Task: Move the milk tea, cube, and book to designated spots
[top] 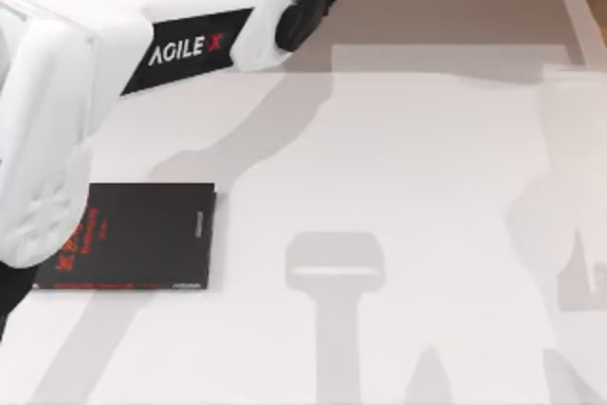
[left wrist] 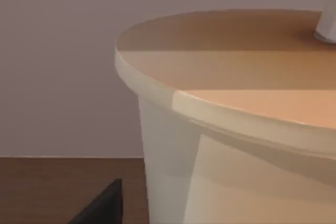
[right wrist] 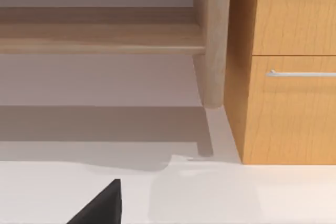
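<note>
Left claw (left wrist: 102,207) sat close against the milk tea (left wrist: 220,129); whether it was clenched on the cup or released could not be told. The cup's cream wall and tan lid occupied the centre and right of the left wrist frame, with a pale straw (left wrist: 328,19) at the upper right edge. Whether the cup stood on a surface or was carried could not be determined.

In the top frame the left arm (top: 104,73) crossed the upper left toward the upper centre. A black book (top: 142,236) lay flat at the lower left on the counter (top: 408,196).

Right claw (right wrist: 102,205) hung over the counter, facing a wooden cabinet (right wrist: 289,103); its grip state could not be told.

Assessment: the milk tea step appeared to be in hand. The next move would call for a confirmed, upright hold before transfer to its spot.
</note>
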Motion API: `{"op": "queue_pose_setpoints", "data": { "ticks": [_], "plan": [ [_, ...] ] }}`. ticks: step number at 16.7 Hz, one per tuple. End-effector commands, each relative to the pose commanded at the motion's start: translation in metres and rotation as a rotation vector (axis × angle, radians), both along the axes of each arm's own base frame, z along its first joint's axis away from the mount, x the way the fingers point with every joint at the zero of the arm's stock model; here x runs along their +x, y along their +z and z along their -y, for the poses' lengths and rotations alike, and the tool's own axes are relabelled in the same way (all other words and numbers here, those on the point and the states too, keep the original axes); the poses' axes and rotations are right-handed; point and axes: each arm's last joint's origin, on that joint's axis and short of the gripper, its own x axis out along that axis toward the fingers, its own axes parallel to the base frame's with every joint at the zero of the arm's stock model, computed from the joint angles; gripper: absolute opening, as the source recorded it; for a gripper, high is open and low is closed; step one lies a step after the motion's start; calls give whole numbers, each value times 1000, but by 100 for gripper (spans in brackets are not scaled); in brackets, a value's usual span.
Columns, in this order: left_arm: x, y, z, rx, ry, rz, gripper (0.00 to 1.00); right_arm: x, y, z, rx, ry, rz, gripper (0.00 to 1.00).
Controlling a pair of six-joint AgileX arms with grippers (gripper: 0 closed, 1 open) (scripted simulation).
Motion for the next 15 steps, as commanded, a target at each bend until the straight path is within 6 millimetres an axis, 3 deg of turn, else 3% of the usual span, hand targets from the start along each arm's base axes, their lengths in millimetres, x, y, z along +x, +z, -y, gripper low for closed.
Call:
{"op": "queue_pose_setpoints", "data": {
  "ticks": [12, 15],
  "plan": [
    [0, 0, 0, 0, 0, 0, 2, 0, 0, 0, 0, 0, 0, 100],
    [0, 0, 0, 0, 0, 0, 0, 0, 0, 0, 0, 0, 0, 100]
  ]
}}
